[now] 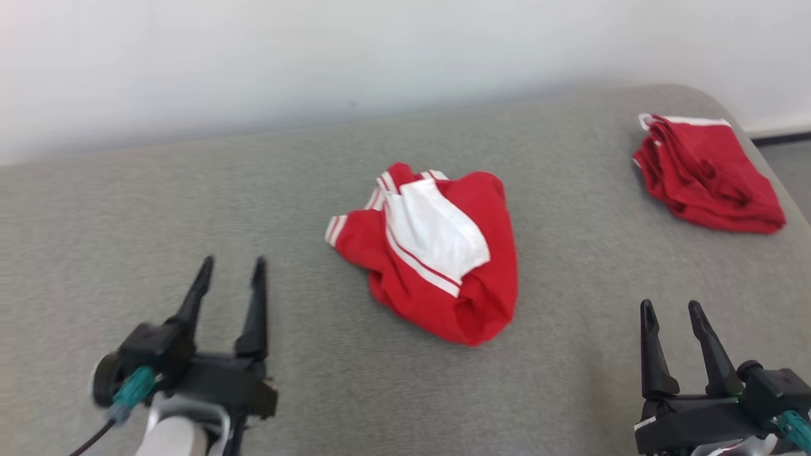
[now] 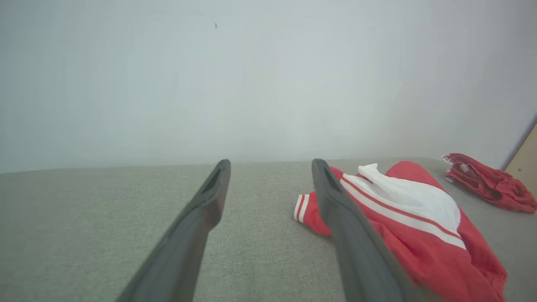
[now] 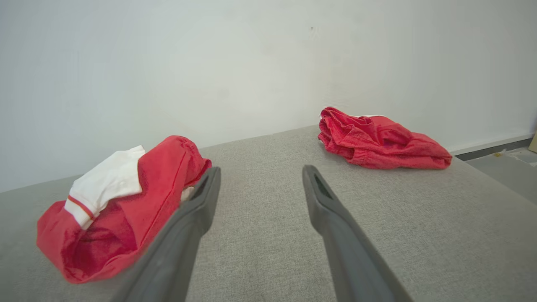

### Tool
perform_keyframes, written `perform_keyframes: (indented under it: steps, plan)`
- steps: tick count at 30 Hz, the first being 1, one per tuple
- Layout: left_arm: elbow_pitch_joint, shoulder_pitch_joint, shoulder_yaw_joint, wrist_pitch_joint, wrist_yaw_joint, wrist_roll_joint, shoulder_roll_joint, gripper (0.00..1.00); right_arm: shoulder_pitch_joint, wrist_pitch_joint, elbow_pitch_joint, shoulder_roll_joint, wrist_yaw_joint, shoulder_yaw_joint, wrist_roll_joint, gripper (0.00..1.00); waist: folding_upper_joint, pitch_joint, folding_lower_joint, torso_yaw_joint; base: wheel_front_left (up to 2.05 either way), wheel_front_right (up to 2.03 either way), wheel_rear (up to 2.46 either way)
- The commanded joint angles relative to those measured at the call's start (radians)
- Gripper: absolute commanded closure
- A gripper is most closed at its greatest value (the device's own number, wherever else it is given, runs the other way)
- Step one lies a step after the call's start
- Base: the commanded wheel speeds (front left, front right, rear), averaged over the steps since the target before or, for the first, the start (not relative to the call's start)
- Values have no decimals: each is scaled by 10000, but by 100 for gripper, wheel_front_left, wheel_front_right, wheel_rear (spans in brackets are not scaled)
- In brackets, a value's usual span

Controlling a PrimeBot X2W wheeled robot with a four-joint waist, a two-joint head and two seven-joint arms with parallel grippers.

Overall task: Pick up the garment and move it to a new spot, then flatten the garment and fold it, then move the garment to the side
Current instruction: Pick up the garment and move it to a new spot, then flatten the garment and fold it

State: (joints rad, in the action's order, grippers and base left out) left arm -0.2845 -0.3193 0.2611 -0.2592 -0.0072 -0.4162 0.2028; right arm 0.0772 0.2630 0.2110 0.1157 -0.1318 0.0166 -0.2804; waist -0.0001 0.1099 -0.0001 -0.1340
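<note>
Holding the left gripper [image 1: 233, 261] with its fingers spread and nothing between them, low over the grey padded surface [image 1: 158, 202], nearer the robot than the garment [image 1: 443, 266] and off to its left, apart from the cloth; holding the right gripper [image 1: 670, 305] likewise spread and empty, nearer than the garment and off to its right, well apart from it.

Finding the garment lying about midway between the two grippers and a little farther out, resting on the surface in a crumpled heap: red cloth, a white panel edged with red-and-white stripes turned up on top, a striped cuff or hem sticking out at its left edge; judging it set down but not yet flattened, so taking flattening as the step in hand.

Advising, for that step: looking for true edges rather than the bulk; sending the left gripper to the striped end on the garment's left and the right gripper to the red fold on its right; pinching one layer only at each, low against the surface; drawing the two holds apart evenly and lifting little, so as to be opening the heap rather than dragging it.

Noting, beyond the garment and well to its right, a second red garment [image 1: 709, 174] bundled near the surface's far corner; keeping clear of it; ending at the pale wall [image 1: 317, 50] behind the garment.
</note>
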Motion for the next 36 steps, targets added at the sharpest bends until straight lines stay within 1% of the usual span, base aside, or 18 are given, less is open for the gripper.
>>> perform_keyframes:
  steps: [1, 4, 6, 8, 13, 20, 30, 36]
  plan:
    - [106, 321, -89, -46, 64, 39, 52, 0, -81, 4, -40, 81, 25, -7, 21, 0, 1, -464, 1, 612, 0, 0, 0]
    - [618, 956, -520, -53, 58, 39, 222, 0, -190, -21, -108, 119, 25, -40, 18, 0, 1, -583, 1, 883, 0, 0, 0]
    - [994, 1445, -654, -58, 9, 271, 368, 0, -260, -41, -151, 125, 25, -31, 35, 0, 1, -651, 1, 1021, 0, 0, 0]
    - [1325, 1913, -821, -60, 13, 370, 398, 0, -313, -73, -204, 131, 25, -36, 53, 0, 1, -717, 1, 1145, 0, 0, 0]
    - [1849, 2840, -1074, -62, -216, 424, 260, 0, -585, -160, -276, 92, 25, 39, 41, 0, 1, -870, 1, 1395, 0, 0, 0]
    - [1945, 3517, -1411, -63, -414, 800, -51, 0, -936, -283, -330, 12, 25, 107, 23, 0, 1, -913, 1, 1610, 0, 0, 0]
    - [1931, 3810, -1950, -64, -704, 1237, -541, 0, -997, -316, -244, -39, 25, 5, -52, 0, 1, -836, 1, 1647, 0, 0, 0]
    - [1859, 3790, -2155, -64, -810, 1468, -714, 0, -933, -307, -182, -31, 25, -35, -83, 0, 1, -802, 1, 1598, 0, 0, 0]
